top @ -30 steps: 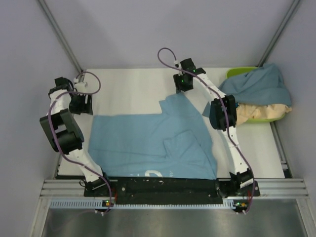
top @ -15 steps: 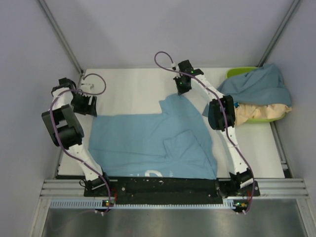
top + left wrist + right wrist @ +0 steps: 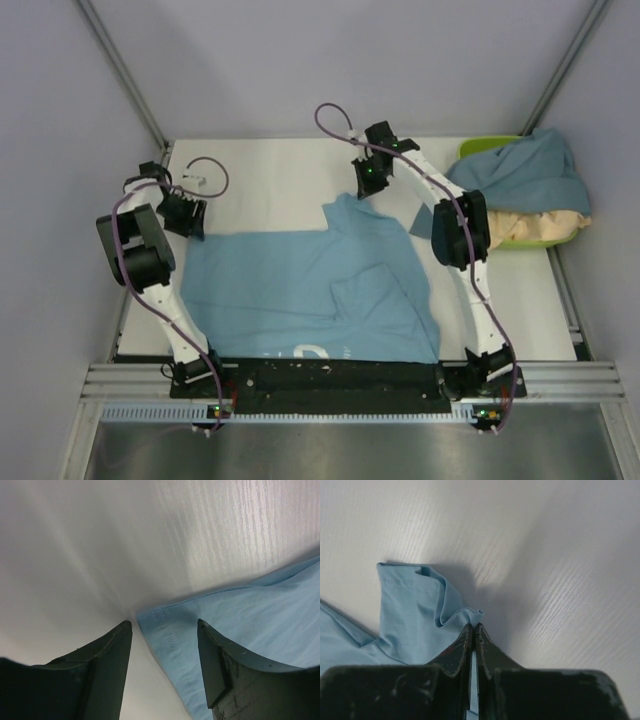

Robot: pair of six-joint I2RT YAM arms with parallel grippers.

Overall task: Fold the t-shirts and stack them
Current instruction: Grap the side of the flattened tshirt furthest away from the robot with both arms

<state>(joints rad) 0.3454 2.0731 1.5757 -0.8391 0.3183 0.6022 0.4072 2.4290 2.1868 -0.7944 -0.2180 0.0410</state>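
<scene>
My right gripper (image 3: pixel 473 626) clenched on shirt (image 3: pixel 300 290) far corner | left gripper (image 3: pixel 162 625) released, astride hem corner | I should clamp there before lifting both together.

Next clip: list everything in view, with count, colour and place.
sky-blue t-shirt: one, light blue, spread on the table centre.
slate-blue t-shirt: one, dull blue, heaped on the tray.
beige t-shirt: one, beige, crumpled beneath the slate-blue one.
tray: one, lime green, far right.
table: one, white, under everything.
left gripper: one, black, open astride the sky-blue t-shirt's far left corner.
right gripper: one, black, shut on its far edge.
</scene>
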